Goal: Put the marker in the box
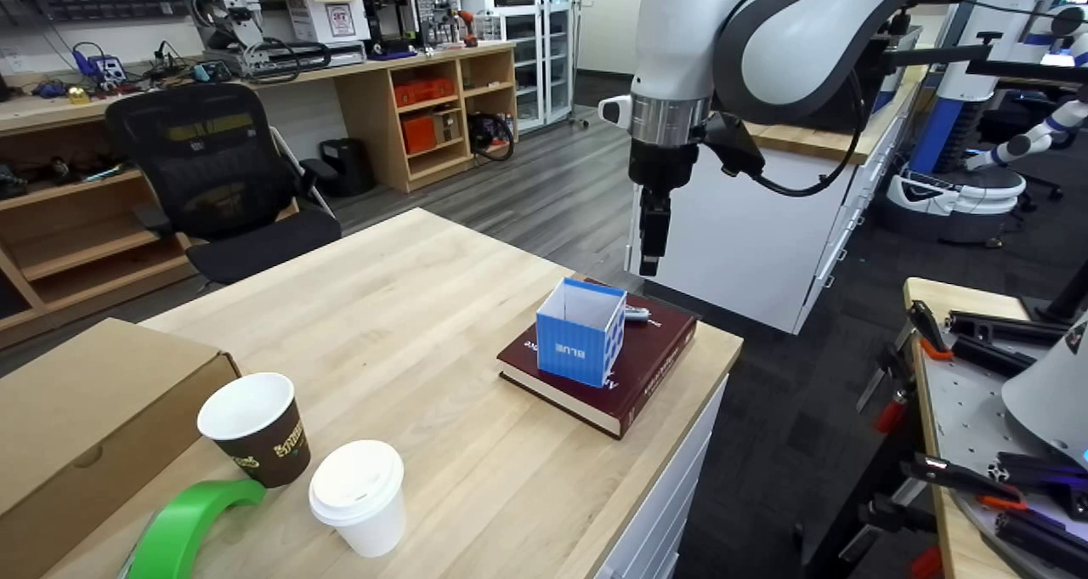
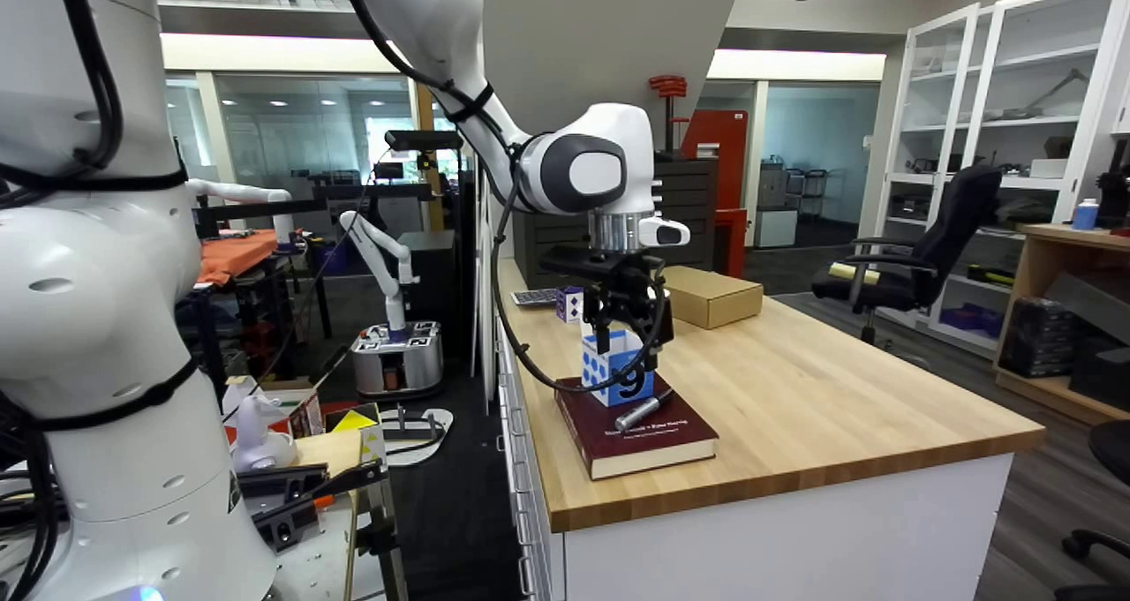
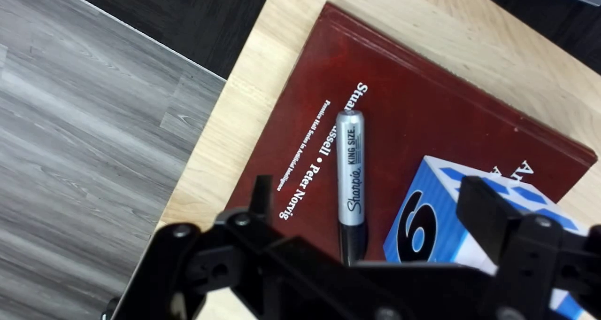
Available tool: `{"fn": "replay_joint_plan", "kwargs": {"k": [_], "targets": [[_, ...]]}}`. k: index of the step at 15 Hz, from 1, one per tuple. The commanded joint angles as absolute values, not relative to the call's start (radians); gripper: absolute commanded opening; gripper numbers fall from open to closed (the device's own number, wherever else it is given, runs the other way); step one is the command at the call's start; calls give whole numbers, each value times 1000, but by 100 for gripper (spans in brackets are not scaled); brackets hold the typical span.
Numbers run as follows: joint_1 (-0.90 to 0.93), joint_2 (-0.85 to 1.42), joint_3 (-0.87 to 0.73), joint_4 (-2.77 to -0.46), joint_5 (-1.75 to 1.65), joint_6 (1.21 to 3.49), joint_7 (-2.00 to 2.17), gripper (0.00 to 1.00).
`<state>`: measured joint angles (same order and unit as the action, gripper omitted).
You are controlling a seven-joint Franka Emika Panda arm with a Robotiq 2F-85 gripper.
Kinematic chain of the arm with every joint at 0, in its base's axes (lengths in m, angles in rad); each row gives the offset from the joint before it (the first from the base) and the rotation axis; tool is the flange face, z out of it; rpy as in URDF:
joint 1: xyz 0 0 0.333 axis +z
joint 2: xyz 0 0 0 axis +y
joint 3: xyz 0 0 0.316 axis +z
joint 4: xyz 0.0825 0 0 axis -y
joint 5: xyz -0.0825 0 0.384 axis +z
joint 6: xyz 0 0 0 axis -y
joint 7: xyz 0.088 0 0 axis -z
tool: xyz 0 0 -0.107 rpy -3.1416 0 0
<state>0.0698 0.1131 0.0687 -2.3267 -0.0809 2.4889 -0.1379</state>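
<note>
Marker (image 3: 351, 169) lying flat on the dark red book (image 3: 404, 89), below the hand (image 3: 368, 198), silver barrel, black cap, just beside the blue box (image 1: 565, 345), with a strip of red cover showing between!

Now the edges: the book sits near a corner of the table (image 2: 839, 389), and on one finger's side of the hand a narrow band of wood runs out to the rim, grey floor (image 3: 94, 146) beyond. Past the book's spine there's another slim margin, another drop. On the opposite finger's side stands the box, mouth up; the wrist view has that finger overlapping it, clearance I can't tell. The widest stretch lies past the box from the hand: a broad run of pale wood, with the brown cup (image 1: 272, 447), the white lidded cup (image 1: 365, 515) and the cardboard box (image 1: 93, 400) at its far end, all well apart from the hand.

And the pose! The arm (image 2: 587, 173) arches over and the hand points straight down in both exterior views. Its two fingers (image 3: 483, 212) stand wide apart, one to each side of the marker in the wrist view, the marker's length running across the line between them. Air shows between the fingertips (image 1: 649, 264) and the book in an exterior view.
</note>
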Motion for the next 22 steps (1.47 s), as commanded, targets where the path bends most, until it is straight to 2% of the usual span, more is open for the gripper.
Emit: {"fn": "replay_joint_plan", "kwargs": {"k": [1, 20, 22], "targets": [[71, 159, 64, -2326, -127, 2553, -127, 100], [65, 339, 71, -2300, -184, 2685, -190, 100], [63, 352, 73, -2295, -182, 2696, -202, 73]]}}
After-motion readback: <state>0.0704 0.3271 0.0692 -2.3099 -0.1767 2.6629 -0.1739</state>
